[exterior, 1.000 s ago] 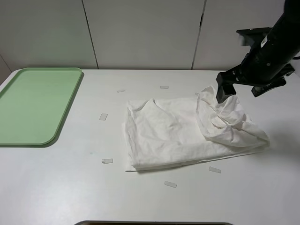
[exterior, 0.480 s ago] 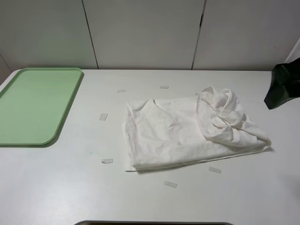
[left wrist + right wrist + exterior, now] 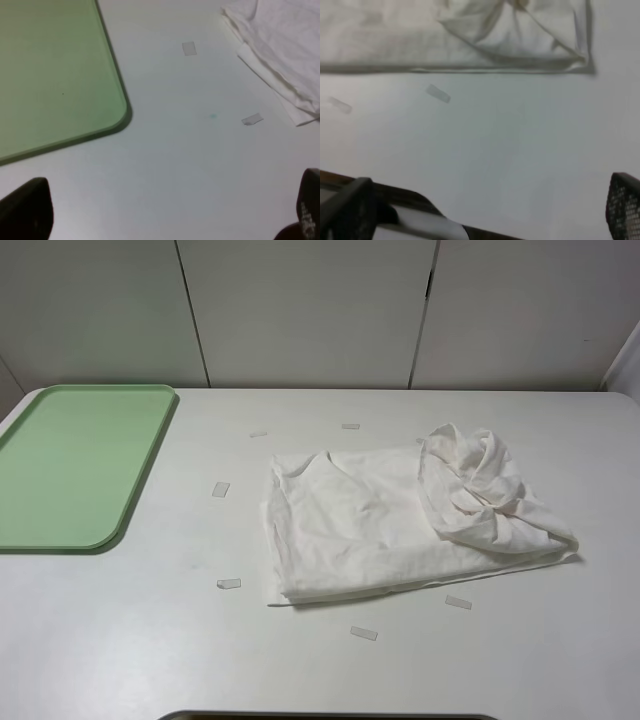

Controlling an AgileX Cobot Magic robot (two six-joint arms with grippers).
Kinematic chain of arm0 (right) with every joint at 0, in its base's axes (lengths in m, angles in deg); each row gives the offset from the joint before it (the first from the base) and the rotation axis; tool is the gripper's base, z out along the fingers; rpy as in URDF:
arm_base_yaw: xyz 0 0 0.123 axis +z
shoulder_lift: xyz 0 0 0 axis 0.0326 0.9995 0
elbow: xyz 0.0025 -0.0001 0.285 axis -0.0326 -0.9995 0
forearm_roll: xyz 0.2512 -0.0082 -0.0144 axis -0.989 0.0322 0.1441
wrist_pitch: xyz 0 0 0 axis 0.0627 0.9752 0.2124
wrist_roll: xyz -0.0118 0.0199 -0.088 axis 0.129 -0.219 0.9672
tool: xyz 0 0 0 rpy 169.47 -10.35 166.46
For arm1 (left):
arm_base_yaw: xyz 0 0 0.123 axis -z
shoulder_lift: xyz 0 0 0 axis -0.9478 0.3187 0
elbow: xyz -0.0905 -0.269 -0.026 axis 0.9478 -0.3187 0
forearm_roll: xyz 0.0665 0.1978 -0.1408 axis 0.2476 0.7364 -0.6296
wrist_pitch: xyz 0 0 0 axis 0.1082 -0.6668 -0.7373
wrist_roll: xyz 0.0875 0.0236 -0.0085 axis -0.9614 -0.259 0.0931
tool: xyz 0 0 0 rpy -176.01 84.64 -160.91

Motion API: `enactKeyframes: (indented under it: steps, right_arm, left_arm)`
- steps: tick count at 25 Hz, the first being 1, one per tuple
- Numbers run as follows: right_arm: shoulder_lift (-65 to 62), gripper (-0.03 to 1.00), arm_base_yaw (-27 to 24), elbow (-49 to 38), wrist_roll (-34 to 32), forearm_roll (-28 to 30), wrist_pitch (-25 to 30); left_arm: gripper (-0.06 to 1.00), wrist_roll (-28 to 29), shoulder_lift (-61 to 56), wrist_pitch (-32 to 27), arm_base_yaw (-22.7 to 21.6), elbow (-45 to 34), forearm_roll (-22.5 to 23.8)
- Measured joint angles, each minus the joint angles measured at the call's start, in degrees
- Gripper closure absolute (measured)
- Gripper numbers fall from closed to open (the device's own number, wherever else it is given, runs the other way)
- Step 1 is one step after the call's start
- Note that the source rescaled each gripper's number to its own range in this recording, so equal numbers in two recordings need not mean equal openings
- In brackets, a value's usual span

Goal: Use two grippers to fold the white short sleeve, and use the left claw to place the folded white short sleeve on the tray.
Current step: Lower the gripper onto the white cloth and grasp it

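White short sleeve point(image 3: 400, 525) lies apart from left fingers point(image 3: 25, 210); right fingers point(image 3: 624, 205) likewise.

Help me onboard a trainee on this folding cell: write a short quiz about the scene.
1. True or false: the white T-shirt lies on the light-green tray.
2. In the high view, which end of the T-shirt is bunched up? A) right end B) left end C) neither
3. Fill in: the left fingers and right fingers stand ____, holding nothing.
Key: 1 false, it lies on the white table, apart from the tray; 2 A; 3 open.
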Motion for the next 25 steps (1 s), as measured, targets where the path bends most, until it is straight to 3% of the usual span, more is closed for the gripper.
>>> enactKeyframes:
  steps: [8,18,25]
  right_arm:
    - [-25.9,-0.03,0.0,-6.5,-0.3,-3.2,0.3]
    - [-32.3,-0.03,-1.4,-8.9,-0.3,-1.6,-0.9]
    - [-41.4,-0.03,-11.3,-14.0,-0.1,3.0,-6.1]
  left_arm:
    - [-0.03,0.0,0.0,0.0,0.0,0.0,0.0]
    - [-0.03,0.0,0.0,0.0,0.0,0.0,0.0]
    - [-0.03,0.0,0.0,0.0,0.0,0.0,0.0]
